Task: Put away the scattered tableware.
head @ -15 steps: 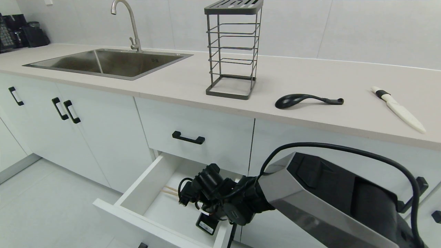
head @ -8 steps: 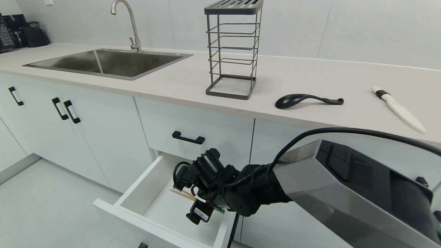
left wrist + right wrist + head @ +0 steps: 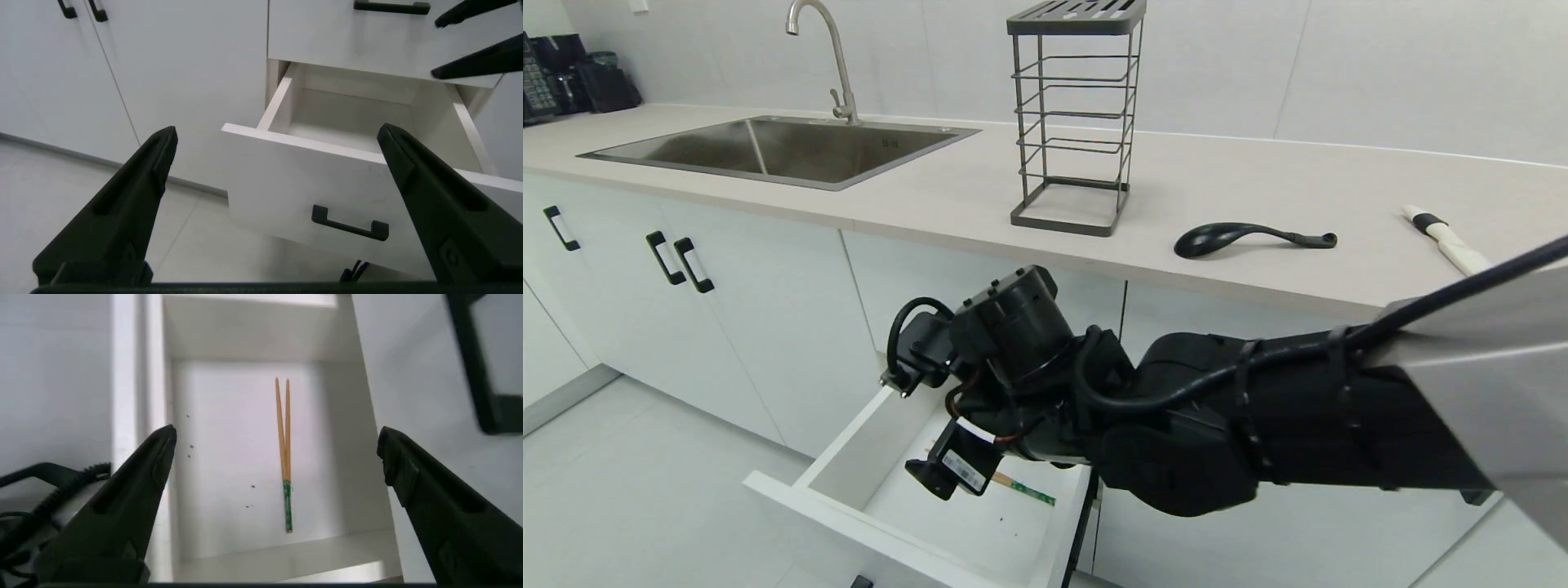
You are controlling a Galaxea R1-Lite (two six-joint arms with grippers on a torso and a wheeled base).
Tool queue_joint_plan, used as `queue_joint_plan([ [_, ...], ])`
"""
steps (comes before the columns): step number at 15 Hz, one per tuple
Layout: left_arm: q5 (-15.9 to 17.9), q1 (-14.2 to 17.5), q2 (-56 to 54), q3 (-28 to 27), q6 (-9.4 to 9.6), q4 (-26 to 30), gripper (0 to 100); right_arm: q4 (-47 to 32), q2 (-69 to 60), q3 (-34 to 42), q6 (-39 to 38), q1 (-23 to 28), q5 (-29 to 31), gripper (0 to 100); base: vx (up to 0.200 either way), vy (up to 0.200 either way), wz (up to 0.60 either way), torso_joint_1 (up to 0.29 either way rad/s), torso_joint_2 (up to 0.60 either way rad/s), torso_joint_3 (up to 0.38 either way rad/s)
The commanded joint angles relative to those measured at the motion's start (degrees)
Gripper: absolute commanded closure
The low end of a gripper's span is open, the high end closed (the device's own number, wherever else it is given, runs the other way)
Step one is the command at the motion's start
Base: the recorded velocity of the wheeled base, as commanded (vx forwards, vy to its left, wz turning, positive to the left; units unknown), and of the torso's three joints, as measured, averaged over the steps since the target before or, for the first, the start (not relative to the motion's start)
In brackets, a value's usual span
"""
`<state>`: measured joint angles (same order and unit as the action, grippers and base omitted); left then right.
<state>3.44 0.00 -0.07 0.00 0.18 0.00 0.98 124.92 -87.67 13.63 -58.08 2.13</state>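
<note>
Left gripper spread wide and empty before the open drawer, in which a pair of chopsticks lies flat, right gripper above them, wide open, holding nothing; black spoon and white knife lie apart on the table.
</note>
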Motion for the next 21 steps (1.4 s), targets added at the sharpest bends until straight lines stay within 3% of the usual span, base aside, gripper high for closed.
queue_joint_plan([
  [1,-0.01,0.0,0.07,0.0,-0.01,0.0,0,0.34,-6.97,3.91,-1.85,-1.16,-0.38,0,0.0,0.0,0.0,0.0,0.0,0.0],
  [7,-0.01,0.0,0.07,0.0,-0.01,0.0,0,9.84,-23.75,29.05,-5.89,-2.13,-1.78,0,0.0,0.0,0.0,0.0,0.0,0.0],
  [11,-0.01,0.0,0.07,0.0,-0.01,0.0,0,12.56,-29.64,41.0,-6.25,-1.95,-1.52,0,0.0,0.0,0.0,0.0,0.0,0.0],
  [21,-0.01,0.0,0.07,0.0,-0.01,0.0,0,12.91,-35.8,52.52,-6.07,1.47,0.5,0,0.0,0.0,0.0,0.0,0.0,0.0],
])
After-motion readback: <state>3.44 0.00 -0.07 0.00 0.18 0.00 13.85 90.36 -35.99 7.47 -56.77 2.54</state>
